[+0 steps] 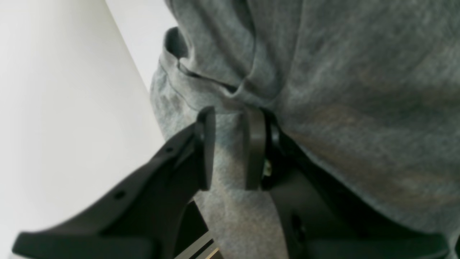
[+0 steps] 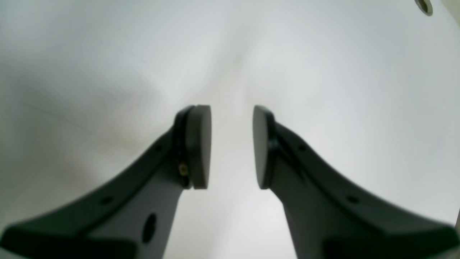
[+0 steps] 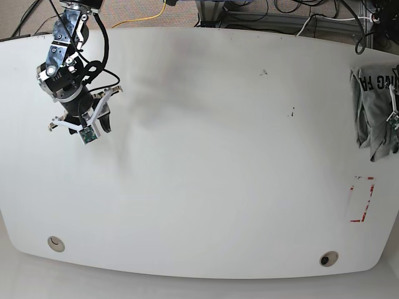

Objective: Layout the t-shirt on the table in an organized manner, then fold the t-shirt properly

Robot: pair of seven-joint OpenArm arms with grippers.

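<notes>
1. T-shirt [image 3: 373, 106]: heather-grey, bunched in a rumpled heap at the far right edge of the table [image 3: 212, 162]. Dark block lettering shows on its upper part in the base view. Hemmed edges and deep folds fill the left wrist view [image 1: 323, 72].
2. Left gripper [image 1: 230, 151]: at the t-shirt heap on the right of the base view. A band of grey cloth runs between its two black pads, jaws narrow but not clamped on that fabric.
3. Right gripper [image 2: 231, 147]: over bare tabletop at the far left of the base view [image 3: 87, 121], well apart from the t-shirt. Jaws stand partly apart with a clear gap; nothing lies between the pads.
4. Table: white, smooth, curved edges. Small dark specks right of centre.
5. Grommet holes: one near left [image 3: 56, 243], one near right [image 3: 328, 258].
6. Red dashed marking [image 3: 361, 199]: near the right edge, on the near side of the t-shirt, apart from it.
7. Cables [image 3: 299, 15]: beyond the far edge of the table.
</notes>
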